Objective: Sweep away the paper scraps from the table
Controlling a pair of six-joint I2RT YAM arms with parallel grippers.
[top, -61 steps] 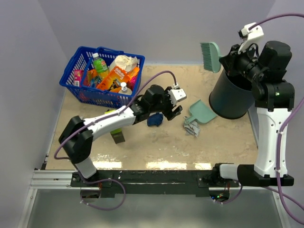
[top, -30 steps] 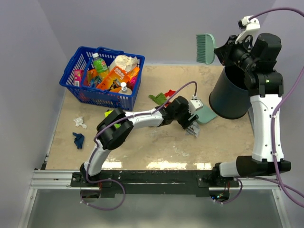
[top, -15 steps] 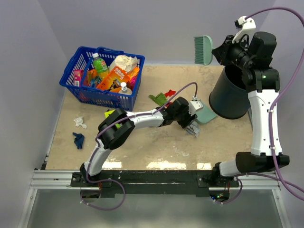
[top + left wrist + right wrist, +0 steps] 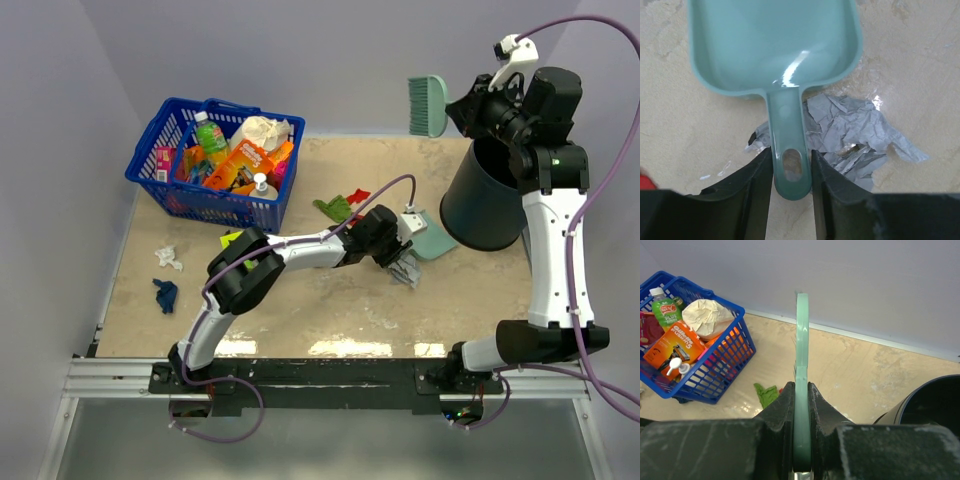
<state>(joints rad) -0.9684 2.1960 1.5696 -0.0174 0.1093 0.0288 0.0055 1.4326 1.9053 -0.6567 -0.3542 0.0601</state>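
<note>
My left gripper (image 4: 405,256) is shut on the handle (image 4: 789,160) of the teal dustpan (image 4: 775,45), which lies flat on the beige table (image 4: 320,310). A crumpled whitish-grey paper scrap (image 4: 850,135) lies under and beside the handle, at my fingers (image 4: 405,272). A green scrap (image 4: 333,208) and a red scrap (image 4: 357,196) lie behind the arm. A whitish scrap (image 4: 168,258) and a dark blue scrap (image 4: 165,293) lie at the left. My right gripper (image 4: 460,108) is shut on the teal brush (image 4: 429,104), held high above the table's back edge; it shows edge-on in the right wrist view (image 4: 802,340).
A black bin (image 4: 490,195) stands at the right, just behind the dustpan. A blue basket (image 4: 160,140) full of groceries stands at the back left. A green-and-black box (image 4: 232,240) is partly hidden by the left arm. The back wall is close.
Two seconds ago my left gripper was further left by a dark blue wad; now it is on the dustpan handle. The brush has shifted slightly left. My left gripper was closing in the last half second.
</note>
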